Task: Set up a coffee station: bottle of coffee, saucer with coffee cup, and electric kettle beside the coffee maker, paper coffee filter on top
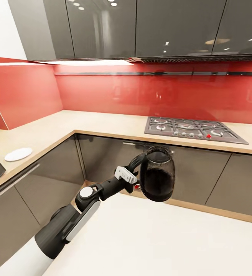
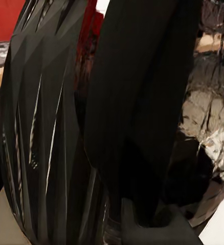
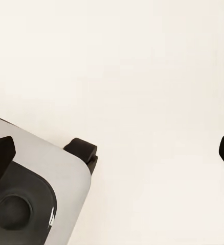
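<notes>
Nearest in the head view, the left arm reached forward and up from the lower left over pale floor. The left pincer (image 1: 135, 173) was clamped on the loop handle of the electric kettle (image 1: 157, 174), which hung in the air, upright or nearly so, in front of the dark lower cabinets (image 1: 102, 159) and clear of any surface. The kettle body was dark and glassy, dark in its lower part.

In the left wrist view the electric kettle (image 2: 45, 138) sat hard against the camera: faceted dark glass on one side, a broad black band of handle across the middle, reflections on the other side. The finger tips themselves could not be made out there.

The right wrist view looked onto plain pale floor, with a grey and black part of the robot's own body in a corner. The right pincer (image 3: 114, 153) stood wide apart and held nothing; one dark fingertip showed at each edge of that view.

Farther off, the countertop (image 1: 102, 124) ran in an L along the left and far walls. The saucer (image 1: 18, 154) lay flat on its left run, well apart from the kettle. A gas hob (image 1: 193, 129) was set into the far run, right of centre. Behind it rose a red splashback (image 1: 141, 94), with glossy dark wall cabinets (image 1: 149, 28) above.
</notes>
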`<state>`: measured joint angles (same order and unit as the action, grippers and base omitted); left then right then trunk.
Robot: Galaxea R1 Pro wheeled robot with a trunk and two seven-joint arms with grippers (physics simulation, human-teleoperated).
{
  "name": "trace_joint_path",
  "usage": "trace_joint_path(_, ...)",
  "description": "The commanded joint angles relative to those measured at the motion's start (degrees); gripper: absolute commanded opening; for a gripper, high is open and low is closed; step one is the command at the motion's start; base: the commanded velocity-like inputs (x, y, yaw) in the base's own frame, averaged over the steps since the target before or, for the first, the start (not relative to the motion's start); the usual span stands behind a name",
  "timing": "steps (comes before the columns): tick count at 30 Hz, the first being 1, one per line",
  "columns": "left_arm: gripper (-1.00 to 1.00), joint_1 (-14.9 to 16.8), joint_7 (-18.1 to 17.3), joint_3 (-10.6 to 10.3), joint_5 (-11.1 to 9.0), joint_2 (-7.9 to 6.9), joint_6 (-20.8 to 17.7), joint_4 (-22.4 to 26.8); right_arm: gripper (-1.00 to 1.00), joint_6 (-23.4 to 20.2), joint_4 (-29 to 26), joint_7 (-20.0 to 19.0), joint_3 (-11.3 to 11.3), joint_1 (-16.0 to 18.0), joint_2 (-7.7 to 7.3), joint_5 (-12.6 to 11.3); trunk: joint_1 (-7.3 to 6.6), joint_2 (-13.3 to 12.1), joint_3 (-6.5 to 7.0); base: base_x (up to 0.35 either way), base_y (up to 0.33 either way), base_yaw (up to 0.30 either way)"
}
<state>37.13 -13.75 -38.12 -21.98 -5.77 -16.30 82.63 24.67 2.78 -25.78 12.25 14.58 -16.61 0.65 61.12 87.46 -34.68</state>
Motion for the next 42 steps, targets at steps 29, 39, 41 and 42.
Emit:
trace_joint_path(29, -1.0, 0.06, 0.04, -0.1, -0.7, 0.01, -0.33, -0.01, 1.0, 0.56, 0.21, 0.01, 0.14, 0.09, 0.07, 0.16, 0.03, 0.03, -0.05, 0.099, -0.092, 0.184)
trace_joint_path(39, -1.0, 0.05, 0.04, -0.2, -0.7, 0.06, -0.4, -0.03, 1.0, 0.47, 0.21, -0.06, 0.14, 0.09, 0.08, 0.23, 0.03, 0.03, -0.05, 0.23, -0.161, 0.064)
trace_joint_path(41, -1.0, 0.05, 0.04, -0.2, -0.7, 0.06, -0.4, -0.05, 1.0, 0.49, 0.21, -0.06, 0.14, 0.09, 0.09, 0.23, 0.03, 0.03, -0.05, 0.275, -0.192, 0.046)
trace_joint_path(42, -1.0, 0.05, 0.04, -0.2, -0.7, 0.06, -0.4, -0.04, 1.0, 0.5, 0.21, -0.06, 0.14, 0.09, 0.09, 0.23, 0.03, 0.03, -0.05, 0.276, -0.193, 0.109)
